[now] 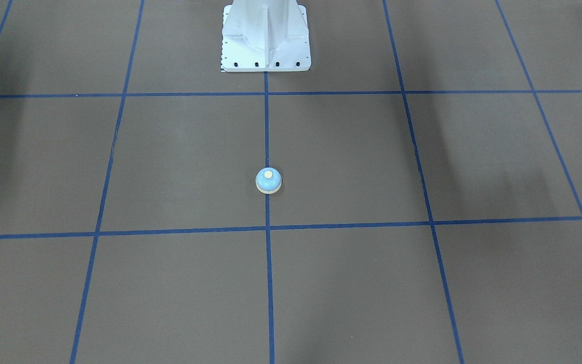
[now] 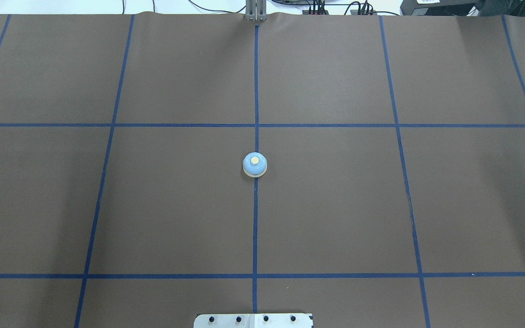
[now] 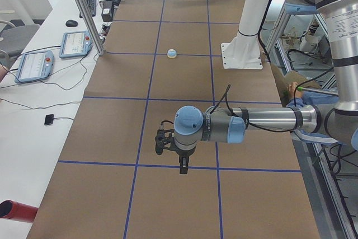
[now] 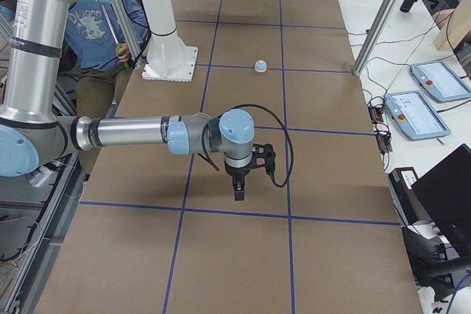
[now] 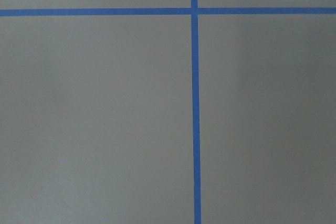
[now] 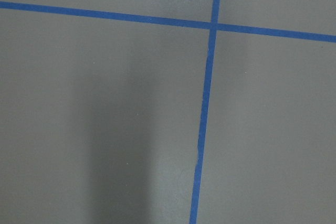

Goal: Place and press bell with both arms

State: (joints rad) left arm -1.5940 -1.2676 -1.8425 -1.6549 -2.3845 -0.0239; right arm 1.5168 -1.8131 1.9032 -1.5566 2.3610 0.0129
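The bell (image 2: 254, 164) is a small light-blue dome with a cream base and cream button. It stands upright on the centre blue tape line, also in the front view (image 1: 268, 180) and small in both side views (image 3: 172, 54) (image 4: 260, 65). My left gripper (image 3: 183, 166) shows only in the left side view, hanging above the table far from the bell. My right gripper (image 4: 239, 190) shows only in the right side view, also far from the bell. I cannot tell whether either is open or shut. Both wrist views show only brown table and tape.
The white bolted pedestal (image 1: 265, 38) stands behind the bell. Blue tape lines grid the brown table (image 2: 335, 205). Teach pendants (image 3: 34, 64) (image 4: 416, 114) and cables lie on the side benches. A person in blue (image 4: 103, 27) sits beside the pedestal.
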